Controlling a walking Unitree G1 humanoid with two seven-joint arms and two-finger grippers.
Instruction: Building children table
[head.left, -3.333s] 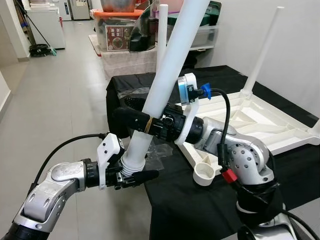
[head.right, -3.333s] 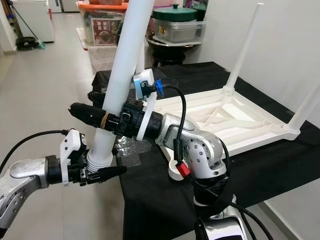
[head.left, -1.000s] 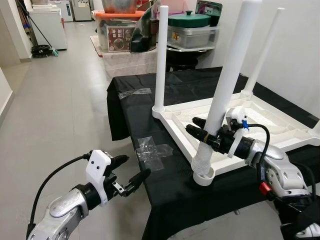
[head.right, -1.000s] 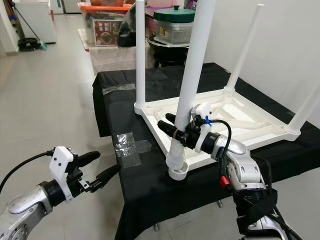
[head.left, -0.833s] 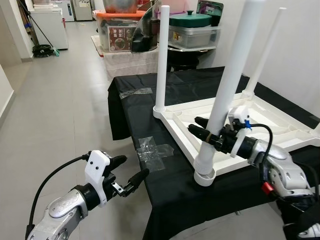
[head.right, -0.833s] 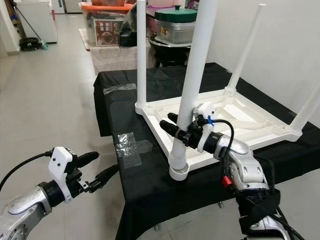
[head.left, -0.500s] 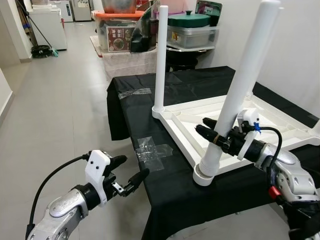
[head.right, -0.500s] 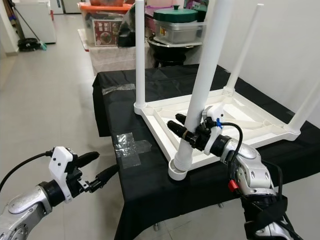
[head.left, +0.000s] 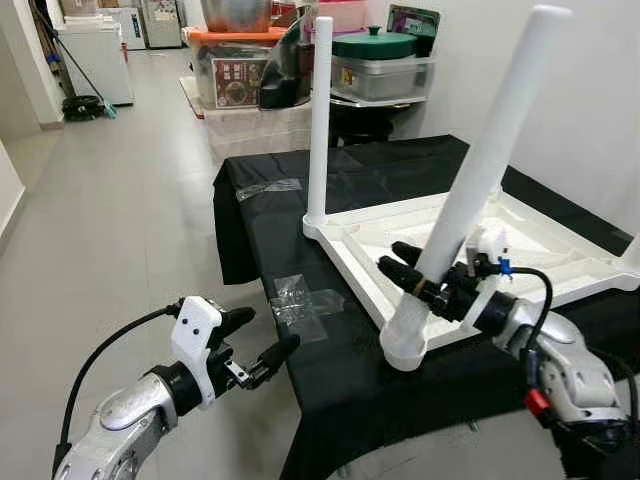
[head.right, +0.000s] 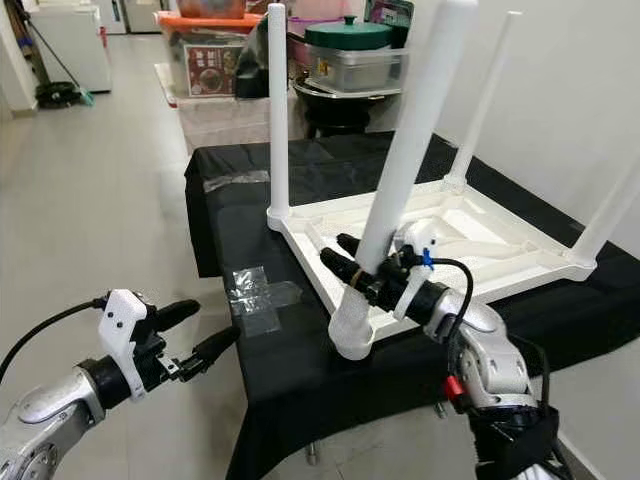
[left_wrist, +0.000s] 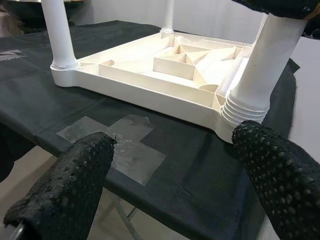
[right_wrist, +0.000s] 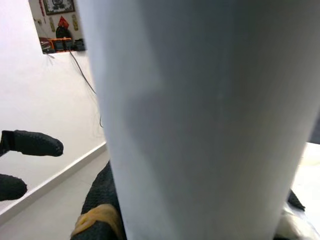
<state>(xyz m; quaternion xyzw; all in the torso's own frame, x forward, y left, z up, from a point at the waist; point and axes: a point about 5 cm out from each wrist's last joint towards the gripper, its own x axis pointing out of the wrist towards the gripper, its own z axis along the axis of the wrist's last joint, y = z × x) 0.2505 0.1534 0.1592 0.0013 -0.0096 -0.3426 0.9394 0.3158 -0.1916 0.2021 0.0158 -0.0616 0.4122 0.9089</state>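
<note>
Grey floor tiles run back toward stacked storage boxes (head.left: 245, 70) and a lidded metal pot (head.left: 383, 62), and in front of them a work surface draped in a black cloth (head.left: 330, 340) carries the job. Farthest left and low, off the cloth's near edge, the left gripper (head.left: 252, 345) hangs over the floor with its two black fingers spread wide and nothing between them; its wrist view looks between those fingers (left_wrist: 75, 185) at the tape patch (head.left: 305, 300) stuck to the cloth and at the table's near corner. Next comes the upside-down white children's table (head.left: 540, 250), lying on its top with its ribbed underside up; a fitted leg (head.left: 320, 115) stands upright at its far left corner, and more legs rise further right. At the near corner socket (head.left: 404, 350) the loose leg (head.left: 470, 190) has its ribbed foot seated in or on the socket but leans noticeably to the right. The right gripper (head.left: 415, 272) is clamped around that leg low on its shaft, just above the socket. The step in hand looks like fitting this last leg; whether it is already threaded in cannot be told. The next move probably calls for bringing the leg upright over the socket, then pressing or twisting it home without cross-seating it.
</note>
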